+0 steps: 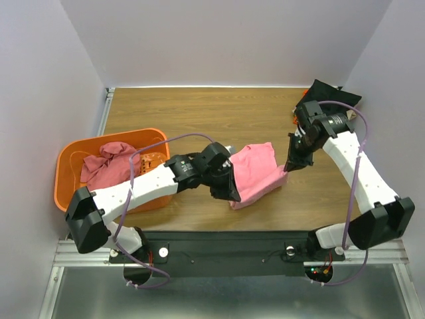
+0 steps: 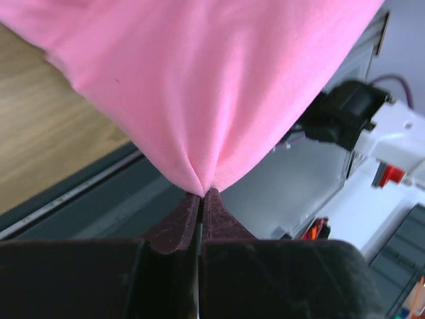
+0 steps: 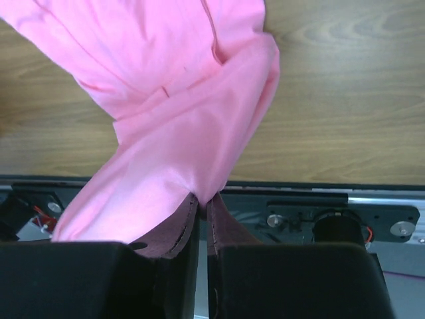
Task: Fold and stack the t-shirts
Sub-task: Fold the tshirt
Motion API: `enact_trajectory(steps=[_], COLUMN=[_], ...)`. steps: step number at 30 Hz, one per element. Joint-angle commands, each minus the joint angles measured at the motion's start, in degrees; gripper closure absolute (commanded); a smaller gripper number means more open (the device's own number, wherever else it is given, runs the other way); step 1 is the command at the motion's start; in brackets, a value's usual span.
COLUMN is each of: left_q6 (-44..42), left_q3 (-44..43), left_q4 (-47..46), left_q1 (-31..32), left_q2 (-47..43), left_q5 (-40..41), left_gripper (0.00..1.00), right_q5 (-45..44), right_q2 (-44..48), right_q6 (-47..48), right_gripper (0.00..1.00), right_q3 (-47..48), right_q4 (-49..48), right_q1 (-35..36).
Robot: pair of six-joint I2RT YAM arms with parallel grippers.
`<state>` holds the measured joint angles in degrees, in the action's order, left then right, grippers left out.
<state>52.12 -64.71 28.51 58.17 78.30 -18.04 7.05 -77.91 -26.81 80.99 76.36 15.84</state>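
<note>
L gripper (image 2: 201,195) pinched on light pink t-shirt (image 1: 255,169), R gripper (image 3: 202,198) pinching same shirt, rose t-shirt (image 1: 106,169) in orange basket (image 1: 61,174)

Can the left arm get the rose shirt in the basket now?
Probably not yet: left pincer is shut on the light pink cloth t-shirt. Otherwise the darker rose shirt lies uncovered in the orange plastic basket beside it.

Top view: the left arm (image 1: 149,186) covered the near right corner of the orange basket (image 1: 63,173) and part of the rose shirt (image 1: 106,166). The right arm (image 1: 345,153) hid much of the black shirt (image 1: 332,93) at the far right corner. Wrist views: the pink shirt (image 2: 212,80) ran past the upper picture edges, its full outline undeterminable.
</note>
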Motion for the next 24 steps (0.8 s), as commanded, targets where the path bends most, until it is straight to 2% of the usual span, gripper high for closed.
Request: enact_trajectory(steps=[1,5,24], left_q6=[-2.54,-4.39,-9.49], left_q3=[-0.51,-0.07,-0.07], left_q4=[-1.44,-4.60,-8.47], left_q1=[-4.20,-7.01,-17.30], left_q2=[-1.84,-0.52,7.38], left_q5=[-1.11,-4.19,-4.72], left_gripper=[1.00,1.00,1.00], right_q5=[-2.30,-2.83,-6.70], right_q2=[-3.12,-8.21,-26.40], right_q6=[-0.53,0.00,5.45], right_gripper=[1.00,0.99,1.00], right_q3=[3.99,6.98,17.27], right_q4=[-5.86,-10.16,-18.44], right_q1=[0.07,0.07,0.07])
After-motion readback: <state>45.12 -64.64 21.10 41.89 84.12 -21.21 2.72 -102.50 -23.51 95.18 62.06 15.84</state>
